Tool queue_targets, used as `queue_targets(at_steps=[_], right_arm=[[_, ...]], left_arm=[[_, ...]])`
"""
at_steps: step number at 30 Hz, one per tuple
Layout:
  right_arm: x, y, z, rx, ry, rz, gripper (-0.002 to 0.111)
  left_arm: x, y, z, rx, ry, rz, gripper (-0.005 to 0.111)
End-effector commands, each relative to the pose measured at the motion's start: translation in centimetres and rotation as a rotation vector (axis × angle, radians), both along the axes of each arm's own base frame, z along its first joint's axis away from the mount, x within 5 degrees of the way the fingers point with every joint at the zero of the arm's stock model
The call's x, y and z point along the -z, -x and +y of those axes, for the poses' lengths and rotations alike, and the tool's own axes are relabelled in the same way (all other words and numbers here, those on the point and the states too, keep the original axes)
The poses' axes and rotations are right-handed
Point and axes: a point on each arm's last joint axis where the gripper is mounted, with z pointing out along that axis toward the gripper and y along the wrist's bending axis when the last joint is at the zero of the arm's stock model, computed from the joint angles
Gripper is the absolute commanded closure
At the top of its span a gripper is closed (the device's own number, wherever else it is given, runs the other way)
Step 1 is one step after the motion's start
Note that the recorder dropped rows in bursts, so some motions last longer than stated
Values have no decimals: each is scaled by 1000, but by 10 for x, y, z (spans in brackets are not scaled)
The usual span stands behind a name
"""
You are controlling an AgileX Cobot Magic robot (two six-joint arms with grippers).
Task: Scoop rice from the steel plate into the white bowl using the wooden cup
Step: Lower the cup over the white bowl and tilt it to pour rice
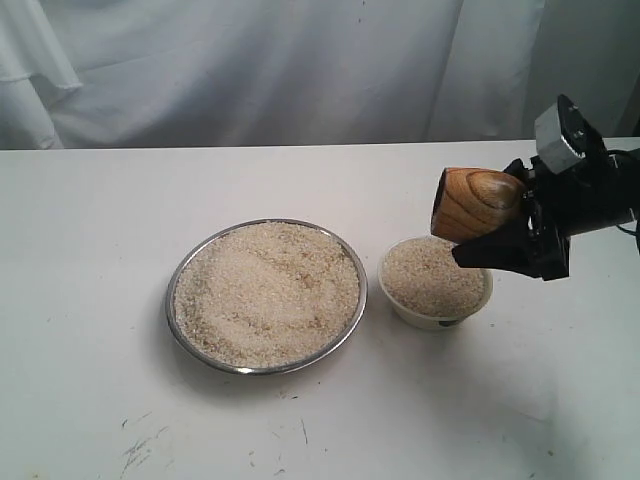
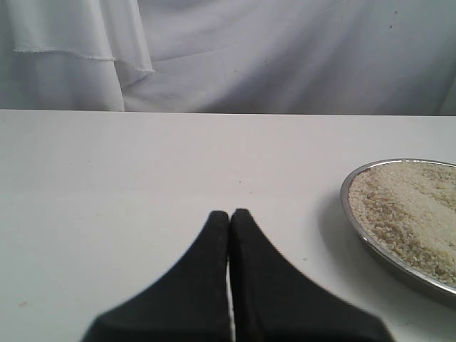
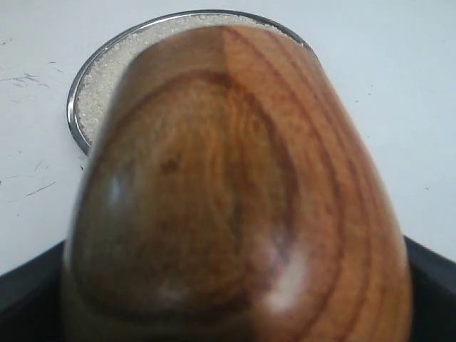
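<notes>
Draped cloth (image 1: 300, 70) behind, scuffed white table (image 1: 100, 400) — steel plate (image 1: 169, 298) beside white bowl (image 1: 420, 320)

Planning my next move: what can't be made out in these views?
- Inside of the glossy reddish-brown wooden cup: no view shows it; right wrist view sees only its outer wall.
- Small white ceramic bowl: absent from both wrist views.
- Wide shiny steel plate: cut by left wrist view's edge, mostly behind the cup in right wrist view.
- Left end effector: outside the exterior view.
</notes>
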Motion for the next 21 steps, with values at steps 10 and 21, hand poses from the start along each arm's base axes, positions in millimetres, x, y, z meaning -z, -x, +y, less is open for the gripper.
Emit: queue_targets(at_steps=[10,21], right_arm=[[4,-3,-7,50,96,-15,108],[7,-5,-10,71,143,-38,108]], left_arm=[[1,0,0,1,4,-7,107],[1,0,0,1,4,-7,107]])
